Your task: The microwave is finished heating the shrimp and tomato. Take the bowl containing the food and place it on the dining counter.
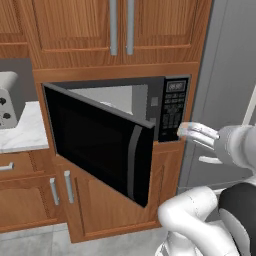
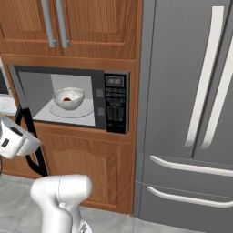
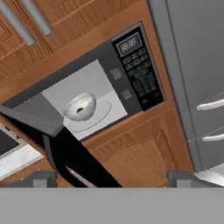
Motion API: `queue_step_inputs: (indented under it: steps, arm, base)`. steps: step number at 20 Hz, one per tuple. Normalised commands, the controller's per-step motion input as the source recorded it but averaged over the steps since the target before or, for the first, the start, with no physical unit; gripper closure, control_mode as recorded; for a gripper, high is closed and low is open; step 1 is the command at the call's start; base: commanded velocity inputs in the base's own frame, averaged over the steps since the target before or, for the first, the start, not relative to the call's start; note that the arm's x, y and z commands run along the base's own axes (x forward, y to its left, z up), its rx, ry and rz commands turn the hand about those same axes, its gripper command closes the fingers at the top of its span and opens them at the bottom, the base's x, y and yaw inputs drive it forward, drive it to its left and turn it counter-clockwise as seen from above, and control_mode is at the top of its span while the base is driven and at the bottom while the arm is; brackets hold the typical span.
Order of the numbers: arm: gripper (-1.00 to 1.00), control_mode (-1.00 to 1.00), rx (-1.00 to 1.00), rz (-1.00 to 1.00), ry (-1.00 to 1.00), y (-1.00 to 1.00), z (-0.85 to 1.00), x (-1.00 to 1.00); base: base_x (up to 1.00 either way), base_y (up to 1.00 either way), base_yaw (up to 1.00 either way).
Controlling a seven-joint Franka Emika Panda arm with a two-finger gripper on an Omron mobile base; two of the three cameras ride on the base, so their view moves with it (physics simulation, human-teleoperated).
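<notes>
**Microwave open, bowl inside**

Built into wood cabinets beside a grey fridge (image 2: 191,91): microwave (image 2: 113,102), black door (image 1: 100,142) swung wide. On the turntable within: bowl (image 2: 68,98), upright, with a small red tomato (image 2: 67,98) inside. Clear of the opening, in front of the cabinet: end effector (image 3: 111,177), fingers spread wide, holding nothing.

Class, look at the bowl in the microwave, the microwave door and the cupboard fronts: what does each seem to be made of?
Bowl: probably glazed ceramic or stone, going by its pale, faintly marbled, smooth sides. Microwave door: dark glass or glossy plastic, black and slightly reflective, with a bar handle. Cupboard fronts: warm brown wood with visible grain, apparently varnished.
</notes>
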Motion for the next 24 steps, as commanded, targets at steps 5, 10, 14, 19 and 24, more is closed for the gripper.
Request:
queue_step_inputs:
  steps: [5,10,14,19,24]
  arm:
    - [-1.0,-1.0,0.39,0.28,0.09,-0.96,-0.09,0.39]
    - [-1.0,-1.0,0.17,0.27,0.22,-0.15,-0.84,0.75]
    - [-1.0,-1.0,0.15,0.12,0.14,0.03,-0.15,0.78]
    - [-1.0,-1.0,0.09,0.08,0.09,0.17,-0.08,0.32]
    - [-1.0,-1.0,0.03,0.08,0.0,0.59,-0.03,0.16]
  base:
    - [0.0,0.0,0.0]
    - [0.0,0.0,0.0]
    - [0.0,0.0,0.0]
    - [0.0,0.0,0.0]
    - [0.0,0.0,0.0]
